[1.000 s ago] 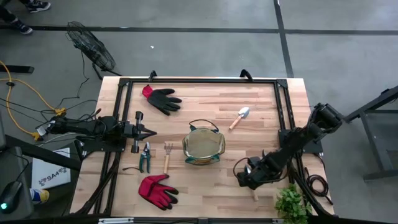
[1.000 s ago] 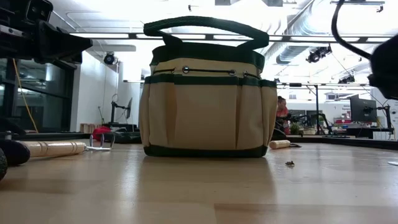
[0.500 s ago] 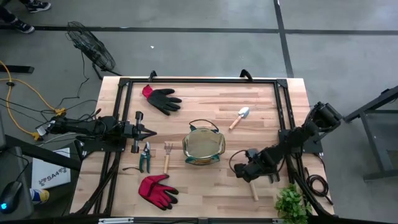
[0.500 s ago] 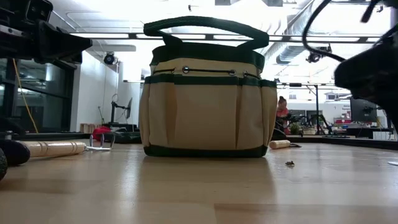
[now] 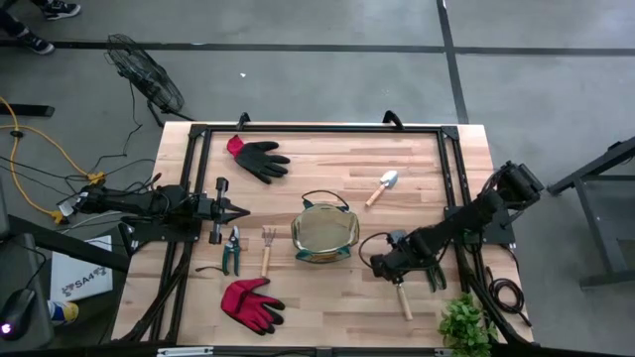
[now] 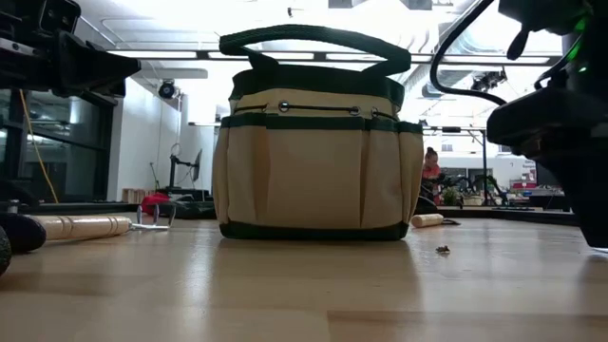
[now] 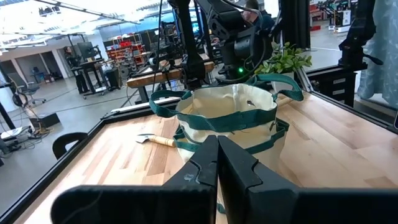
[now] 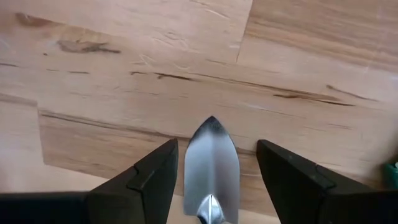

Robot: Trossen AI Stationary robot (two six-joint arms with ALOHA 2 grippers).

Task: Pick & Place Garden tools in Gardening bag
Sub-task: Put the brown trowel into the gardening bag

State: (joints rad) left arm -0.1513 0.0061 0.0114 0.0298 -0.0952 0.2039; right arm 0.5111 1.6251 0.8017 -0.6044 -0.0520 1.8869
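Fingers [image 8: 155, 171] spread wide, the right gripper [image 8: 214, 177] straddles a silver trowel [image 8: 211, 165] lying toward the tabletop's front right corner, well apart from the gardening bag [image 5: 324, 234] at its middle. The pick looks about to begin, calling for a squeeze and lift. The left gripper [image 5: 238, 210], fingers pressed together, waits by the left edge.

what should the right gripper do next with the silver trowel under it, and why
Probably lower and close. The right gripper hovers open, its fingers either side of the silver wooden-handled trowel, which lies flat on the wooden table, ungripped.
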